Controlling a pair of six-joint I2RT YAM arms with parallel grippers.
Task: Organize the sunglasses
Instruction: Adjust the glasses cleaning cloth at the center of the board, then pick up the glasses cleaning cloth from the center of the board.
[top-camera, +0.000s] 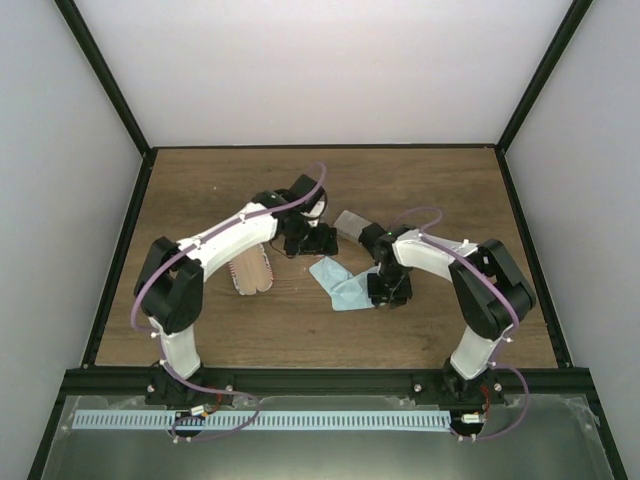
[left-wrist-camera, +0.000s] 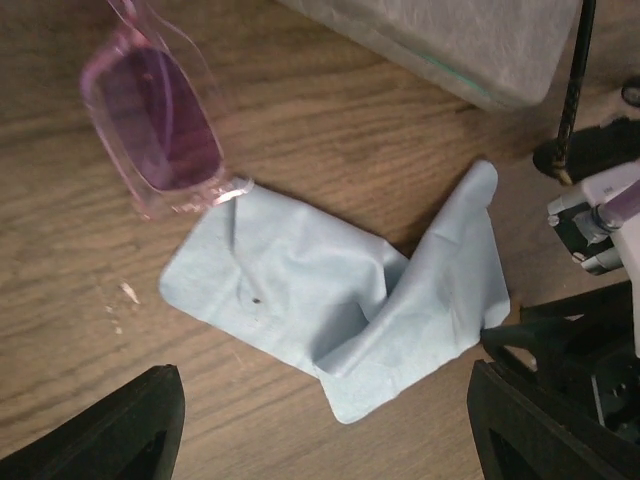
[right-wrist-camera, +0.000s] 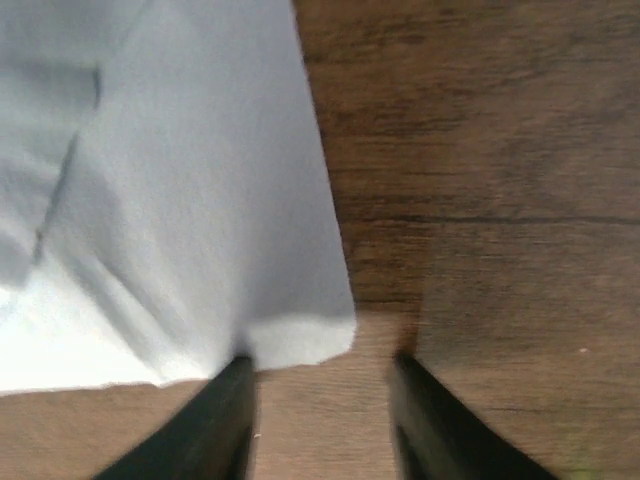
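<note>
A pair of sunglasses (left-wrist-camera: 160, 130) with purple-pink lenses and a clear pink frame lies on the wood at the upper left of the left wrist view. My left gripper (left-wrist-camera: 320, 440) hovers over the table with its jaws wide apart and nothing between them; it sits at mid-table (top-camera: 305, 240) in the top view. A crumpled light blue cloth (left-wrist-camera: 340, 300) lies just ahead of it. My right gripper (right-wrist-camera: 320, 400) is open, low over the wood, its left fingertip (right-wrist-camera: 225, 400) at the cloth's corner (right-wrist-camera: 300, 340). No black-framed pair shows clearly.
A grey case (left-wrist-camera: 450, 40) lies beyond the cloth (top-camera: 340, 285), and shows in the top view (top-camera: 350, 225). A pink-striped oval case (top-camera: 252, 270) rests under the left forearm. The right arm (left-wrist-camera: 600, 210) crowds the left wrist view's right edge, beside a thin black rod (left-wrist-camera: 573, 90).
</note>
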